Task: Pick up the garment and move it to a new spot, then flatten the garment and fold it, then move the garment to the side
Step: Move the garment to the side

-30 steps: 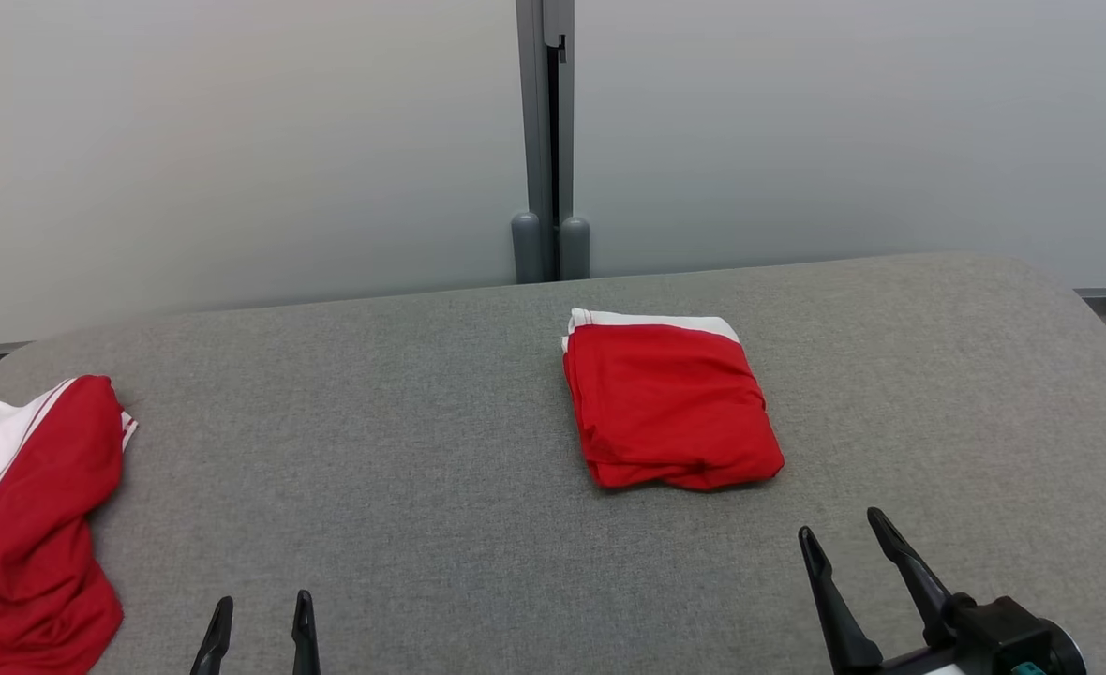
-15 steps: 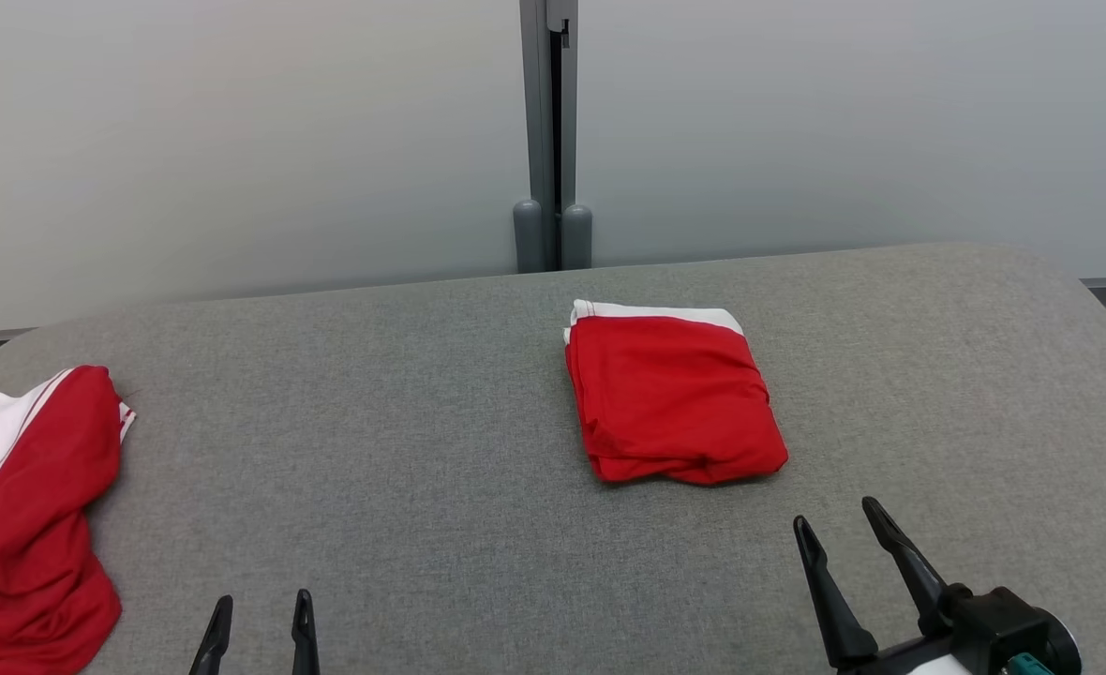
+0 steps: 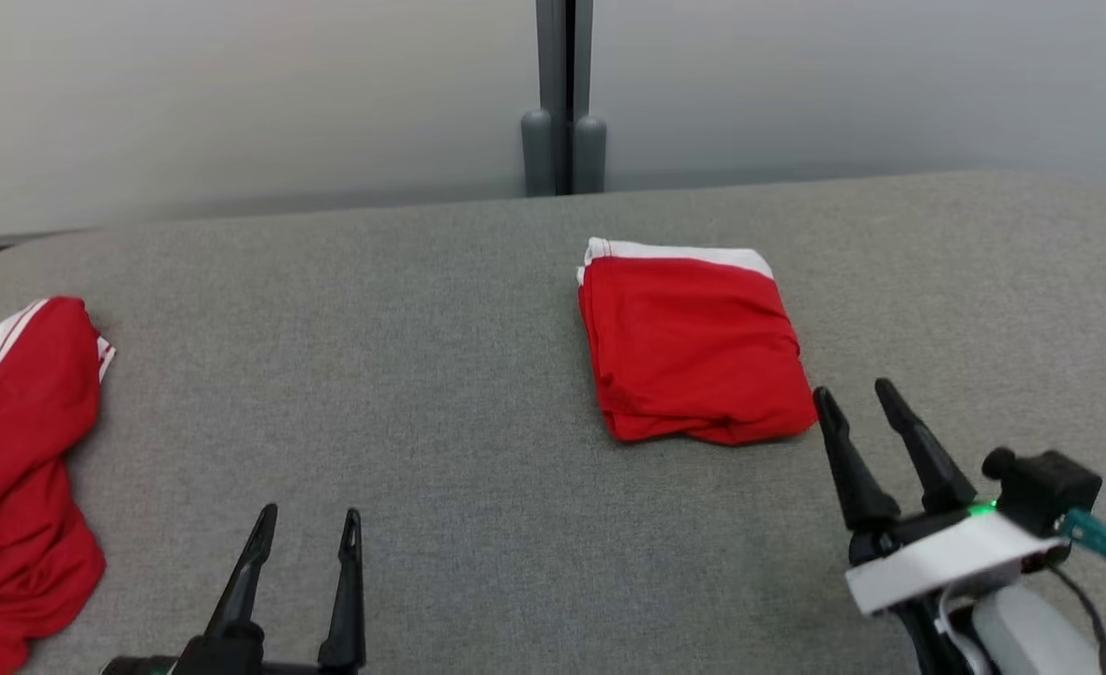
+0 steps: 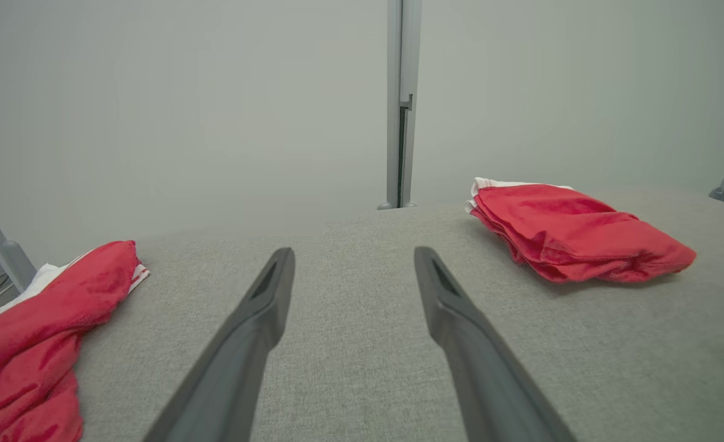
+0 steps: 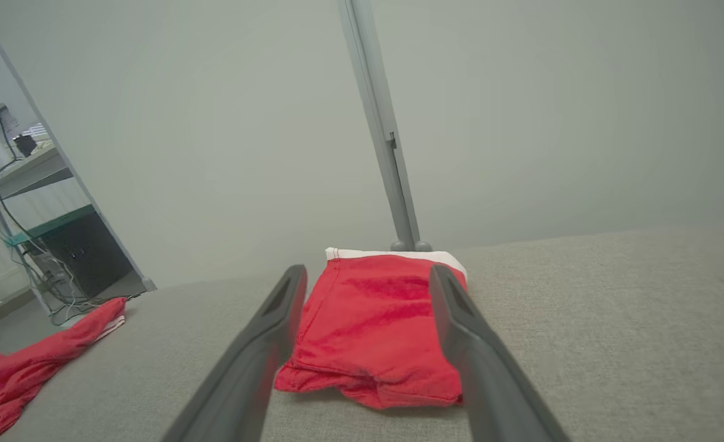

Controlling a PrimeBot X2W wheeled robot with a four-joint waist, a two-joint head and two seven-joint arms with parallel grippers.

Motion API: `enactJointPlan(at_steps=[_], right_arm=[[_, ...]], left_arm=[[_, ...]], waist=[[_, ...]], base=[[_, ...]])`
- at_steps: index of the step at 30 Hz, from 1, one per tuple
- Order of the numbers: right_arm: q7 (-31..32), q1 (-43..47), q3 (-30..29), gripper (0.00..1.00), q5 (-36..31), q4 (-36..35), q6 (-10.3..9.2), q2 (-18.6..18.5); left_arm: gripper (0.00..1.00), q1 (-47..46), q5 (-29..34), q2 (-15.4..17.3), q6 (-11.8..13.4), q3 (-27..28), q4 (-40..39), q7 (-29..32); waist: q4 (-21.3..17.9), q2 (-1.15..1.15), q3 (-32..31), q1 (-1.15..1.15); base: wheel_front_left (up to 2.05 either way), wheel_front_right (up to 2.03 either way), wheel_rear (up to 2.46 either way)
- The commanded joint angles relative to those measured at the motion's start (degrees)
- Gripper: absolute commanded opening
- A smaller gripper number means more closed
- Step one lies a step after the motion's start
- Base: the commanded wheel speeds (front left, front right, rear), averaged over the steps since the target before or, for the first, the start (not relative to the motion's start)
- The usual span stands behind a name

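right gripper (image 3: 851, 390): jaws parted, a moderate gap, nothing held. its fingers point up and slightly left in the head view. the tips sit just beside the near right corner of the folded garment (image 3: 694, 347). we can't tell if the nearer tip touches the cloth or hangs just clear of it. in the right wrist view the folded garment shows through the gap between the two fingers, straight ahead, with a finger on either side of it.

left gripper (image 3: 311, 513): jaws parted about as wide, empty, over bare table (image 3: 440, 375). the folded garment is well apart from it, further away and to the right. in the left wrist view it lies off to the right of both fingers.

the folded garment is red with a white band along its far edge. it lies flat on the grey fabric table, right of centre, in front of the grey post (image 3: 564, 94) at the wall. stacked layers show along its left and near edges.

a second, crumpled garment (image 3: 19, 450), red and white, lies at the table's left edge, well clear of both grippers.
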Motion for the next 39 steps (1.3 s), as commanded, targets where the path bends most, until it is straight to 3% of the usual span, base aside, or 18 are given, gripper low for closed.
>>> enactJointPlan(at_steps=[1, 6, 11, 17, 23, 25, 26, 32, 39], right_arm=[[0.6, -3.3, 2.2, 1.00, 5.4, 1.8, -0.01, -2.6], [11.0, -12.6, 7.1, 1.00, 27.1, 2.5, 0.00, -10.2], [23.5, -18.2, 6.4, 1.00, 43.1, 4.0, 0.00, -16.5], [32.6, -21.8, 5.5, 1.00, 50.8, 6.4, 0.00, -20.9], [33.9, -23.9, 5.4, 1.00, 53.0, 9.0, 0.00, -20.1], [34.3, -24.2, 6.1, 0.40, 53.5, 9.4, 0.00, -19.1], [34.1, -24.3, 6.5, 0.00, 53.1, 9.3, 0.00, -18.9], [31.2, -25.2, 7.8, 0.00, 49.6, 7.3, -0.01, -21.6], [24.5, -27.5, 11.6, 0.00, 38.9, 5.4, -0.01, -29.2]], left_arm=[[1.00, -1.9, 0.5, 0.2, -0.2, -0.5, -0.5, -0.1], [1.00, -5.5, -0.2, 0.2, 0.1, -1.7, -1.5, -0.1], [1.00, -8.5, -0.2, 0.2, -0.6, -2.4, -1.6, -0.1], [1.00, -11.3, -0.5, 0.2, -1.0, -3.6, -2.1, -0.1], [1.00, -12.9, -0.3, 0.2, -1.6, -4.5, -1.8, -0.1], [1.00, -13.4, 0.1, 0.2, -1.9, -4.5, -1.7, -0.1], [1.00, -13.7, 0.3, 0.2, -2.1, -4.4, -1.7, -0.1], [1.00, -14.3, 1.0, 0.2, -2.5, -3.4, -2.3, -0.1], [1.00, -15.1, 2.0, 0.4, -4.3, -2.3, -4.4, -0.1]], waist=[[1.3, 0.00, 4.2, 0.00], [3.2, 0.00, 8.7, 0.00], [5.2, 0.00, 13.2, 0.00], [7.4, 0.00, 17.7, 0.00], [8.4, 0.00, 20.0, 0.00], [8.3, 0.00, 20.3, 0.00], [8.2, 0.00, 20.5, 0.00], [6.9, 0.00, 21.2, 0.00], [2.8, 0.00, 24.6, 0.00]], base=[[0.00, 0.00, 0.00], [0.00, 0.00, 0.00], [0.00, 0.00, 0.00], [0.00, 0.00, 0.00], [0.00, 0.00, 0.00], [0.00, 0.00, 0.00], [0.00, 0.00, 0.00], [0.00, 0.00, 0.00], [0.00, 0.00, 0.00]])
